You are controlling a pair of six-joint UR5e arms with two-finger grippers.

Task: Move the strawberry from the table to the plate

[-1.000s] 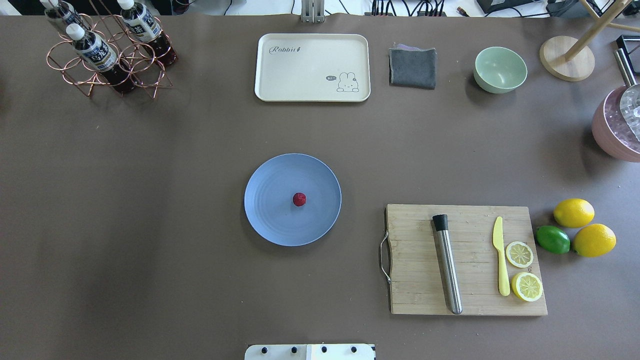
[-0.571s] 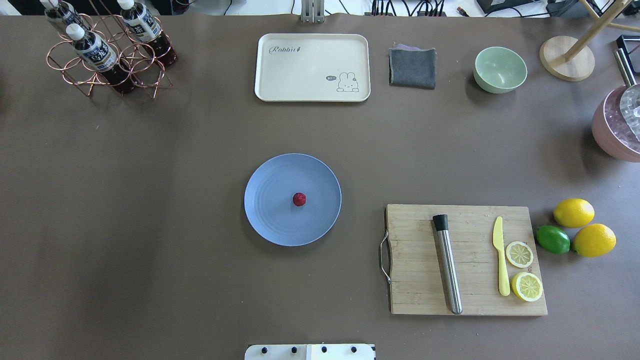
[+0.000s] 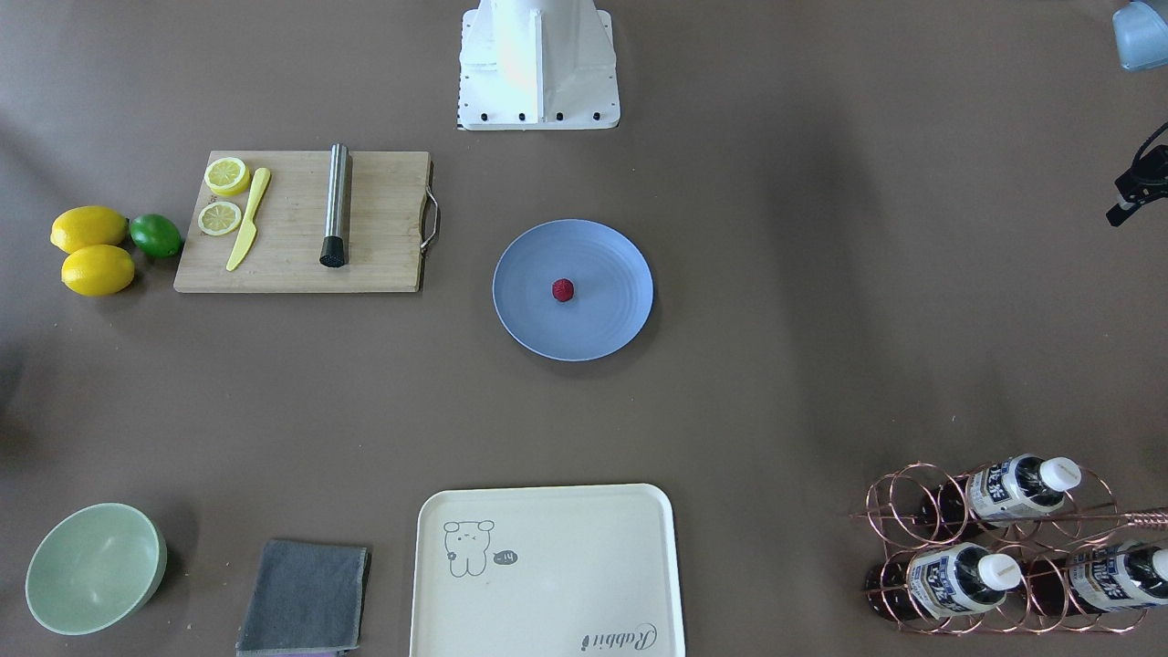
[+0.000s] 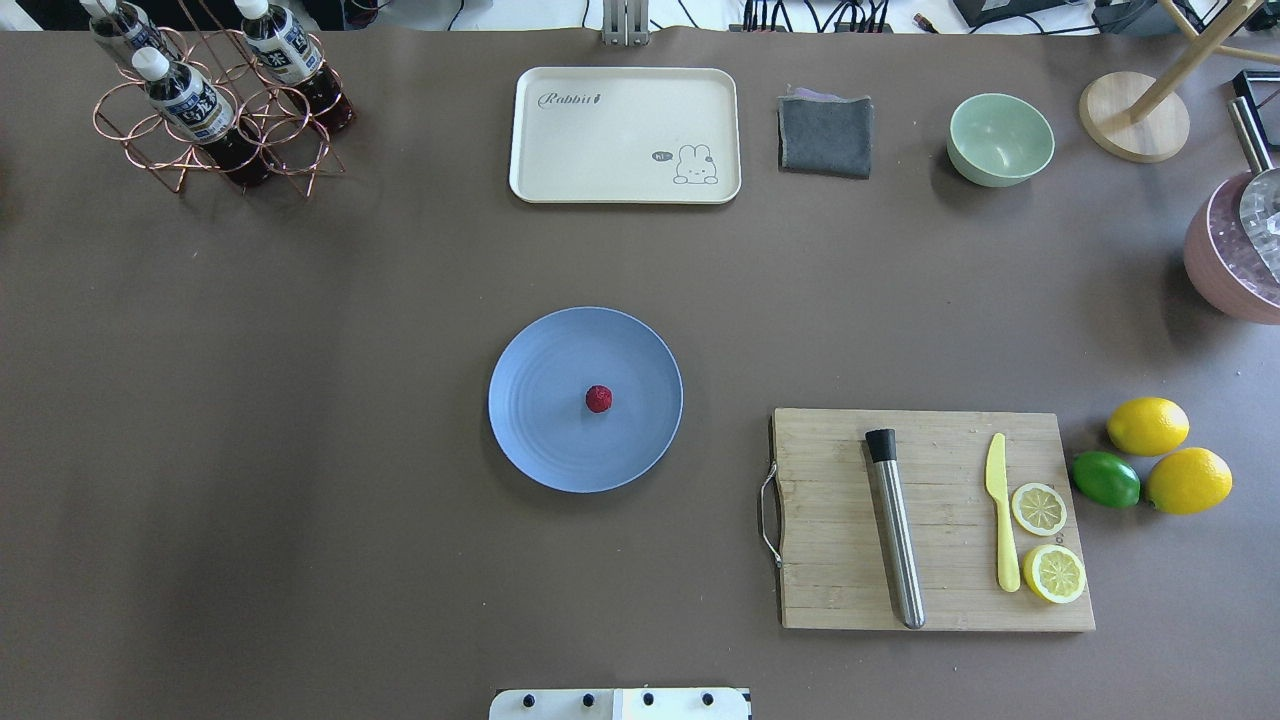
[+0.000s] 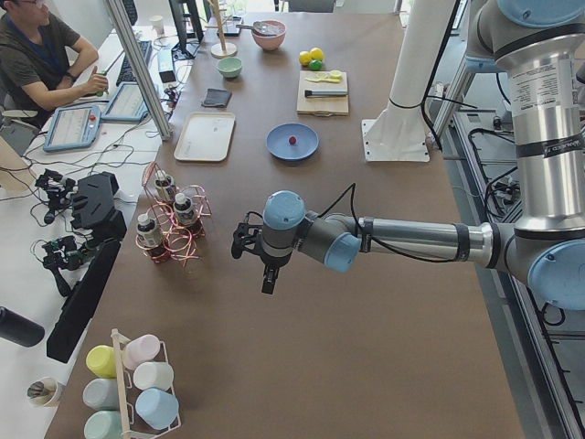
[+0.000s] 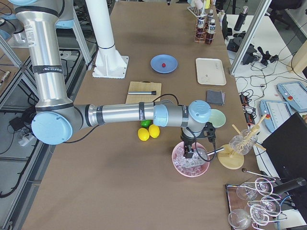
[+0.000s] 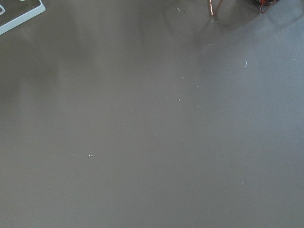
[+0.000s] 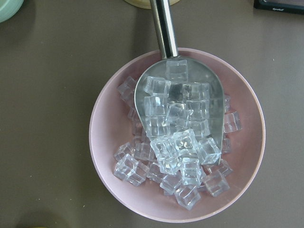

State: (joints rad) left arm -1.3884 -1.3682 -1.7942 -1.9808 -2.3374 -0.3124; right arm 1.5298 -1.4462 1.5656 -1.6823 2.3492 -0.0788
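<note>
The small dark-red strawberry (image 4: 599, 399) (image 3: 563, 290) lies near the middle of the round blue-grey plate (image 4: 540, 430) (image 3: 602, 328), which sits at the centre of the brown table (image 4: 300, 400). Nothing touches the berry. My left gripper (image 5: 266, 279) hangs over bare table beyond the bottle rack, far from the plate; its wrist view shows only table, and I cannot tell if it is open. My right gripper (image 6: 187, 152) hovers over a pink bowl of ice at the other end; I cannot tell its state either.
A cutting board (image 4: 830, 560) with a steel muddler, a yellow knife and lemon slices lies right of the plate, with lemons (image 4: 1147, 425) and a lime beside it. At the back: a cream tray (image 4: 560, 150), grey cloth (image 4: 825, 135), green bowl (image 4: 1000, 140), bottle rack (image 4: 215, 110). A person (image 5: 37, 55) sits alongside.
</note>
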